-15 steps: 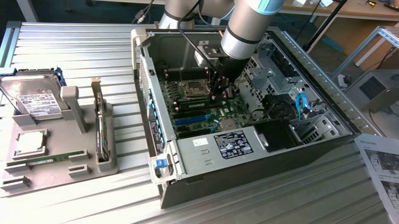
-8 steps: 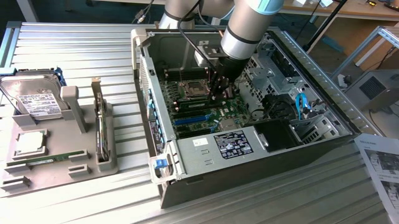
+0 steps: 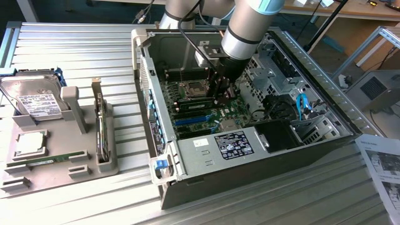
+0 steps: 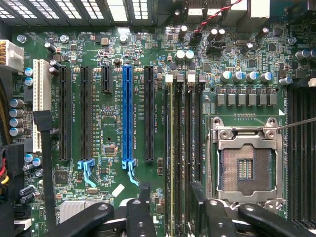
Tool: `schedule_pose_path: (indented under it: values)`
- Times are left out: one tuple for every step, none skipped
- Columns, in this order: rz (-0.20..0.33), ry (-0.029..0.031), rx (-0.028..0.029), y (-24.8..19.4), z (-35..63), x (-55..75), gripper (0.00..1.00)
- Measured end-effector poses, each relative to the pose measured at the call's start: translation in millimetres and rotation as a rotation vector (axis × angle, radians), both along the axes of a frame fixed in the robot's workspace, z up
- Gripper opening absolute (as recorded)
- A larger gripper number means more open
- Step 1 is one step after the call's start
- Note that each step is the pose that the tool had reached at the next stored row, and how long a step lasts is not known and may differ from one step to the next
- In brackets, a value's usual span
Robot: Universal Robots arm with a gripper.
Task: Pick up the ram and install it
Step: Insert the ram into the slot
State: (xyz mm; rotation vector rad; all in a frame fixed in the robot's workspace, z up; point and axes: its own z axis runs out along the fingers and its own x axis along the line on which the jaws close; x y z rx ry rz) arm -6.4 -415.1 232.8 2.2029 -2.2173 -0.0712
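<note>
Ram (image 3: 195, 107) upright in motherboard (image 3: 218, 116) beside CPU socket (image 3: 192, 89), centre of exterior view; looks seated, latches unclear. Gripper (image 3: 222, 91) just above, fingers (image 4: 143, 190) spread, holding nothing. Another green stick (image 3: 47, 160) in tray (image 3: 87, 171), lower left.

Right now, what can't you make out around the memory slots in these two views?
- Exterior view: the arm and gripper cover part of the memory slots; whether a ram is seated there can't be told.
- Wrist view: one end of the slots, latches included, lies behind the fingers and the picture's edge.
- Exterior view: power supply label text is too small to read.
</note>
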Motion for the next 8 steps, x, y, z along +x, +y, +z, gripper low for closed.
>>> schedule_pose_path:
  values:
    - [0.0, 0.0, 0.0, 0.0, 0.0, 0.0, 0.44]
    - [0.0, 0.0, 0.0, 0.0, 0.0, 0.0, 0.44]
    - [0.0, 0.0, -0.0001, 0.0, 0.0, 0.0, 0.44]
    - [0.0, 0.0, -0.0001, 0.0, 0.0, 0.0, 0.44]
    - [0.0, 0.0, -0.0001, 0.0, 0.0, 0.0, 0.44]
    - [0.0, 0.0, -0.0001, 0.0, 0.0, 0.0, 0.44]
    - [0.0, 0.0, 0.0, 0.0, 0.0, 0.0, 0.44]
    - [0.0, 0.0, 0.0, 0.0, 0.0, 0.0, 0.44]
